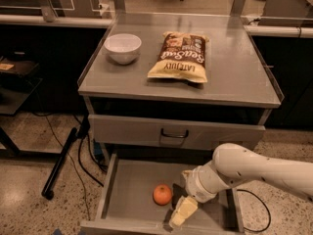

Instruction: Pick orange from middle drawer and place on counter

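White bowl (123, 47): upright at the rear left of the worktop (234, 82). Chip bag (180, 58): lying flat just right of the bowl, not touching it, its printing upside down to the camera. Closed drawer front (146, 130): directly under the worktop, with a black loop handle (174, 133) at its centre. Black pole (61, 163): slanting across the speckled floor (24, 190) at left, with cables (84, 153) beside it. Tool (178, 214): low in view, below the closed drawer front.

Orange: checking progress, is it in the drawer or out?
In. The orange lies on the floor of the middle drawer; the gripper hangs beside it.
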You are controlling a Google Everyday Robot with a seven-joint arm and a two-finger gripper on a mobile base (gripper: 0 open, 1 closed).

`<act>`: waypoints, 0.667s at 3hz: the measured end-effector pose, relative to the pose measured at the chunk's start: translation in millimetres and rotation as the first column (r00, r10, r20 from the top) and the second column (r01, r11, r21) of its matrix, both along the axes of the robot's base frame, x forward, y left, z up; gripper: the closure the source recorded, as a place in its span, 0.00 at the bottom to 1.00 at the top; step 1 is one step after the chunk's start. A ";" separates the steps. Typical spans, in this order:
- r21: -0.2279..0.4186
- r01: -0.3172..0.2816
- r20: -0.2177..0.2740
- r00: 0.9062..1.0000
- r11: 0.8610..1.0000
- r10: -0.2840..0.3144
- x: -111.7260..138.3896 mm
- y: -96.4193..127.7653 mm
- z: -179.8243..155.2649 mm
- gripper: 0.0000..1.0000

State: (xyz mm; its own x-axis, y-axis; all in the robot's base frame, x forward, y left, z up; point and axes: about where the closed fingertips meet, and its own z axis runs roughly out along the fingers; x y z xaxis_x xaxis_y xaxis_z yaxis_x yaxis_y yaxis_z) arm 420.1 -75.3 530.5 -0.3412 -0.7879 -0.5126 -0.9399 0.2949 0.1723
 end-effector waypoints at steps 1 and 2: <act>0.000 0.000 0.000 1.000 1.000 0.000 0.0 0.0 0.0 0.00; 0.050 0.001 -0.009 1.000 0.999 0.000 -2.0 3.8 -8.4 0.00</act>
